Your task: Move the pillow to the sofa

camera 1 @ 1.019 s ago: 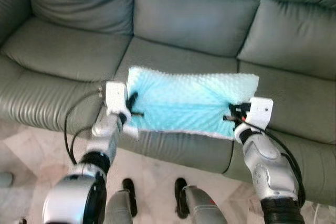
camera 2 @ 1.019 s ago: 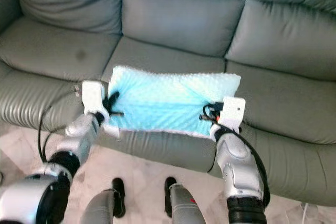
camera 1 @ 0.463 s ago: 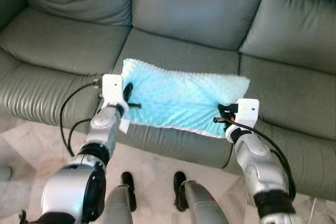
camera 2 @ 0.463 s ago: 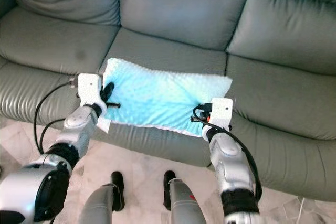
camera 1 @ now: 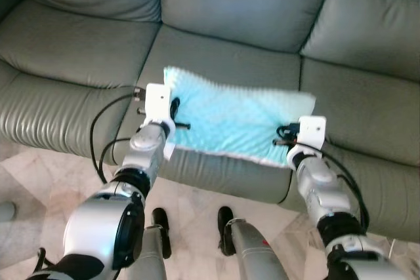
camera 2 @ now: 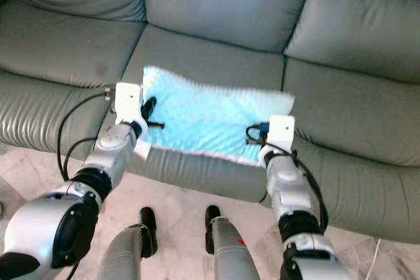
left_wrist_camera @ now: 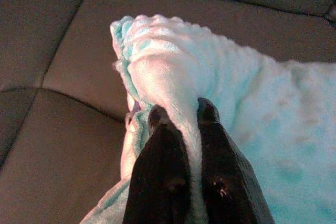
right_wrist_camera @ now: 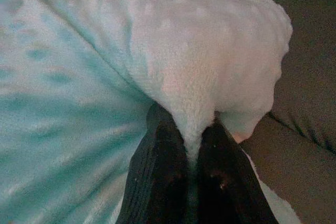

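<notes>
Pillow (camera 1: 236, 122): pale turquoise, dimpled plush cover, held up by both grippers above the middle seat cushion of the grey sofa (camera 1: 79, 50), its near edge over the cushion's front lip, its far edge short of the backrest. It spans nearly the full width of that cushion.

Left gripper (camera 1: 176, 121): at the pillow's left end, fingers closed down on a pinched ridge of plush; the left wrist view shows fabric bunched up between the two black fingers (left_wrist_camera: 163, 166).

Right gripper (camera 1: 283, 137): at the pillow's right end, likewise clamped on a fold of the cover; in the right wrist view the fabric rises in a peak from between the fingers (right_wrist_camera: 157, 166).

Handling, judged: light, soft, very compliant. The cover puckers where pinched, so the grips hold fabric rather than filling. It probably sags in the middle, held up from both ends. Not fragile; plush gives good friction. End holds suit the long shape; a deeper bite into the stuffing would be surer.
</notes>
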You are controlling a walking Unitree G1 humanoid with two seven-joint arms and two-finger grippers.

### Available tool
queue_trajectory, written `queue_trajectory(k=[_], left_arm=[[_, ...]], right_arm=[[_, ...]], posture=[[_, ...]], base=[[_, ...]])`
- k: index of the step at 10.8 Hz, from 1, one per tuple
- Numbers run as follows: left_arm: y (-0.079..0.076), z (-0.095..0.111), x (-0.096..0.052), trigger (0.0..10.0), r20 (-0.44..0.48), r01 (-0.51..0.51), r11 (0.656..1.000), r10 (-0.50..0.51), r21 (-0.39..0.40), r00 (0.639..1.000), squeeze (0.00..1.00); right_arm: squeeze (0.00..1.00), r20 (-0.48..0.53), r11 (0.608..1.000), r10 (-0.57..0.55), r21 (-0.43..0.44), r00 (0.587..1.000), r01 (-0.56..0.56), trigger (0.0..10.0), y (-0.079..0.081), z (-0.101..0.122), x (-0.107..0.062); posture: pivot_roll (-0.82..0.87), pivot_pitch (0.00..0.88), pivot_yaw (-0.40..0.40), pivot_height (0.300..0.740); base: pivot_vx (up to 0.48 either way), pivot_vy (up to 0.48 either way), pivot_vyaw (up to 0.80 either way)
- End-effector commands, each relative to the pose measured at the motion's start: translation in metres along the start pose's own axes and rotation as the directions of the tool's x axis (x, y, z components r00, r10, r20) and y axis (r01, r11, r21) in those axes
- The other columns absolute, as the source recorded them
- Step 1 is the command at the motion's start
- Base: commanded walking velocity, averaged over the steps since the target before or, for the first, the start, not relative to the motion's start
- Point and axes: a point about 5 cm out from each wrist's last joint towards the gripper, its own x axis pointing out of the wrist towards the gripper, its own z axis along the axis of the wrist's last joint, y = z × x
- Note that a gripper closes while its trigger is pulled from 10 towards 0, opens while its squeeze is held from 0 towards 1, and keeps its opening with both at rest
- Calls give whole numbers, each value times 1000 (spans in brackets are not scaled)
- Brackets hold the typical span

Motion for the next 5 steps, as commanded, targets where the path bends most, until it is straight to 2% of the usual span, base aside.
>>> queue_trajectory(k=[1,3,5], left_arm=[[3,-5,-1,10000,-27,-34,999,35,19,999,0],[10,-1,0,10000,-20,-88,994,90,65,996,0],[21,0,-1,10000,-20,-166,977,171,137,985,0]], right_arm=[[0,-11,1000,-8,28,1000,8,10000,-9,-10,-4],[0,8,1000,6,12,1000,-7,10000,-7,-11,-3],[0,-6,997,58,50,998,-57,10000,4,-19,-4]], posture=[[-231,504,-19,740],[-235,517,-15,740],[-226,526,-11,740]], base=[[0,0,0],[0,0,0],[0,0,0]])
